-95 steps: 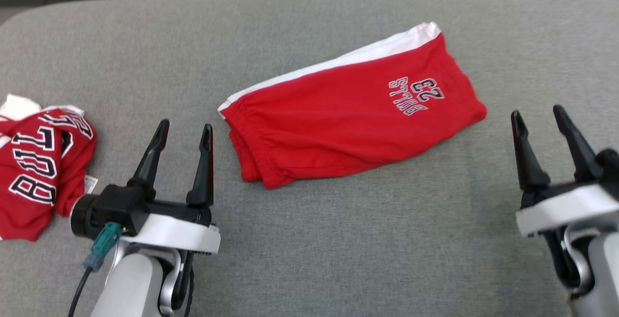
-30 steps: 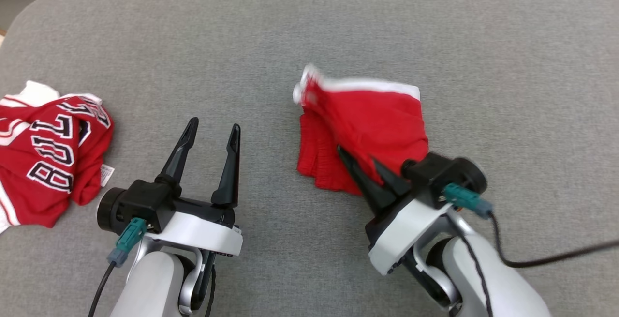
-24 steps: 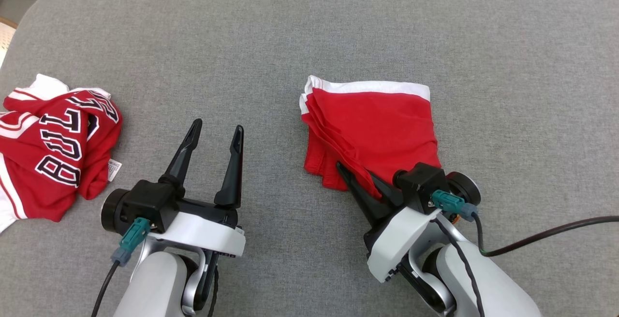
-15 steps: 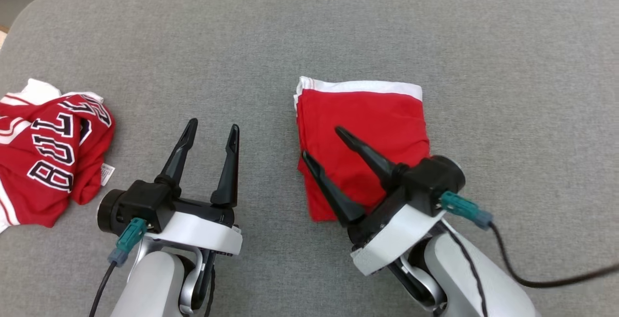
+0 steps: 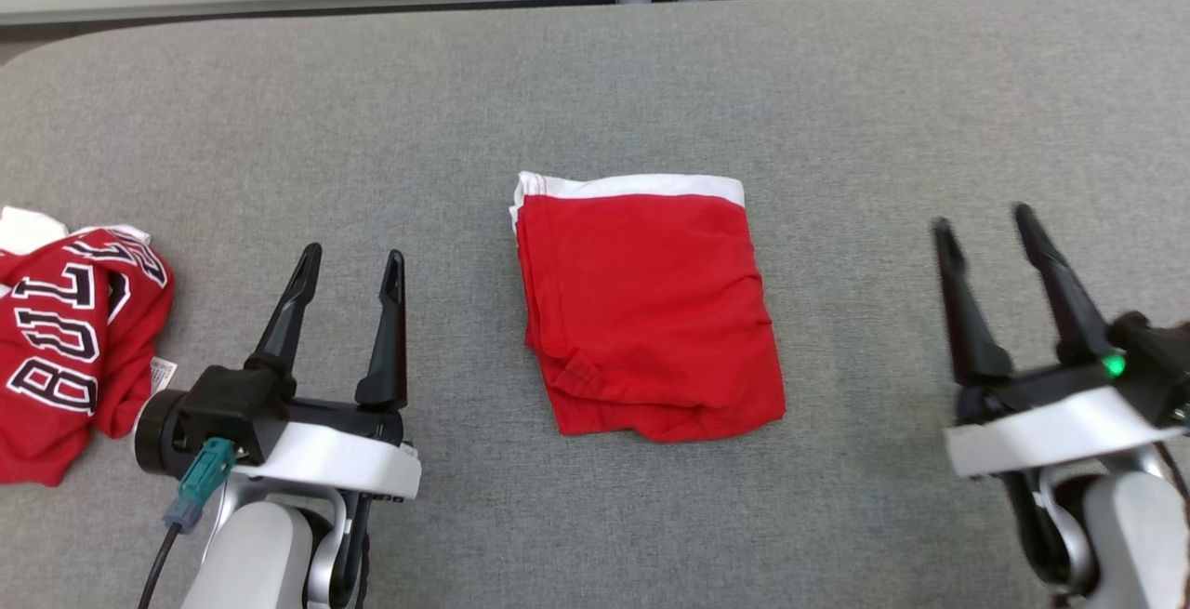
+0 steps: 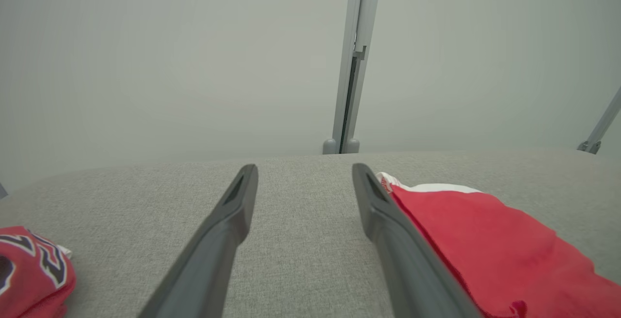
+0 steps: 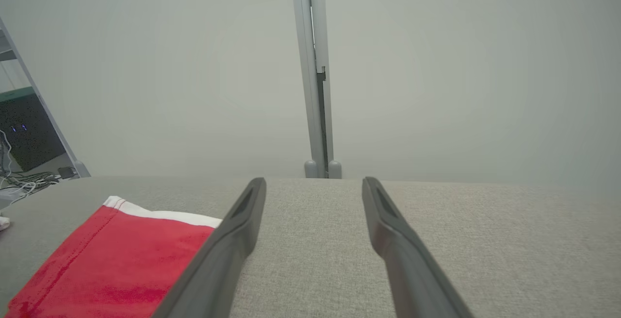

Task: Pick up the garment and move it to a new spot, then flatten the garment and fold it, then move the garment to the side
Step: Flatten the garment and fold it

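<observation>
Grey fabric-covered table (image 5: pixel 595 79), pale wall panels behind, a grey post (image 6: pixel 348 65) at the seam.

**Head view**
- The garment (image 5: pixel 651 311) is red, folded to a rough rectangle, and lies flat mid-table between the two arms.
- A white band (image 5: pixel 632 186) runs along its far edge, with layered folds at its left side and near edge. Both grippers are clear of it.
- Left gripper (image 5: pixel 353 256) sits low left, fingers spread and empty, well apart from the garment's left side. There is a teal plug (image 5: pixel 200 479) on its wrist.
- Right gripper (image 5: pixel 982 218) sits low right, slightly blurred, fingers also spread and empty, well apart from the garment's right side. A green light (image 5: pixel 1110 365) is lit on its body.
- A red jersey (image 5: pixel 65 330) with white-edged dark lettering is crumpled at the table's left edge, its label (image 5: pixel 163 375) sticking out toward the left gripper.

**Left wrist view**
- Looks low along the table, own fingers apart over bare fabric.
- The garment is just right of the right-hand finger; whether it touches, cannot tell. The jersey is in the bottom-left corner.
- Gives the post and wall at full height, where the head view has a strip.

**Right wrist view**
- Own fingers apart over bare fabric, garment at lower left with the white band on its far side.
- Adds, past the table's left end, dark equipment (image 7: pixel 24 133) and loose cables (image 7: pixel 24 179).

The head view gives the garment's full outline; each wrist view catches a part.
</observation>
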